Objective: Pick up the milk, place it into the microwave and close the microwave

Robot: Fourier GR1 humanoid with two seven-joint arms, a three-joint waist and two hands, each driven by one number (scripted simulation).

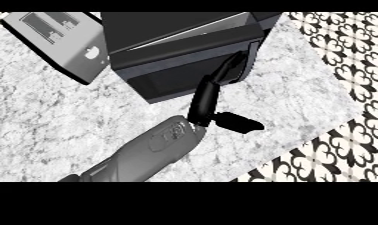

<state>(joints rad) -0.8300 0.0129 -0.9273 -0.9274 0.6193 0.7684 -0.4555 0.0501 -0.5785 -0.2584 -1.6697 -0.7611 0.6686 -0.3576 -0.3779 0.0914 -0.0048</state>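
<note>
Marbled grey tabletop (59, 119) carries the dark microwave (184, 54) toward its far edge, its long axis slanting across the far right corner and its door (181, 71) still slightly ajar; no milk shows anywhere, so it is presumably inside. One hand (214, 94), which side I cannot tell, lays straight, released fingers against the door near its right end. Judging by this, the closing step is in hand, calling for a last push until the door sits flush.
</note>
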